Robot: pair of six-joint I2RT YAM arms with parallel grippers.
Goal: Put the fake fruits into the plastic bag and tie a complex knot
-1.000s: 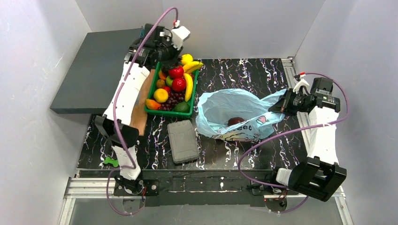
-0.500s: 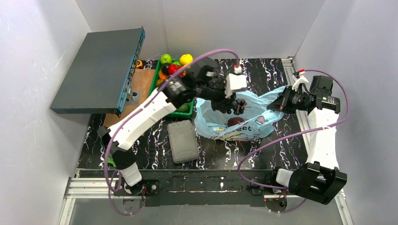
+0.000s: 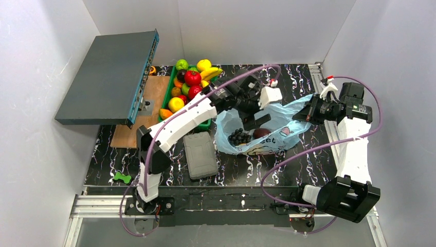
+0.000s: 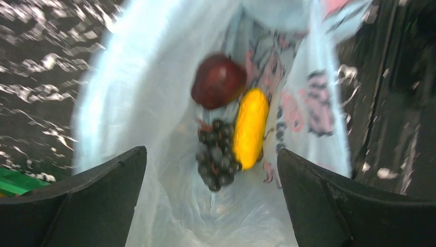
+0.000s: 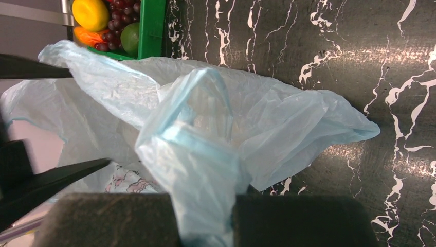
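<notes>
The light-blue plastic bag (image 3: 277, 135) lies open on the dark table right of centre. Inside it lie a maroon plum (image 4: 218, 81), a yellow fruit (image 4: 251, 128) and purple grapes (image 4: 218, 162). My left gripper (image 3: 255, 117) hovers over the bag's mouth, open, with nothing between its fingers (image 4: 103, 190). My right gripper (image 3: 310, 114) is shut on a bag handle (image 5: 203, 170) and holds the bag's right side up. More fake fruits (image 3: 193, 78) sit in the green tray (image 3: 204, 125) at the back left.
A grey ribbed case (image 3: 200, 154) lies just left of the bag. A dark grey box (image 3: 105, 77) stands raised at the back left, with a wooden board (image 3: 134, 121) under its edge. A small green piece (image 3: 122, 177) lies near the front left.
My left gripper swung from the tray to above the bag with the grapes, then opened; the grapes now lie in the bag. The right gripper kept its hold on the handle.
</notes>
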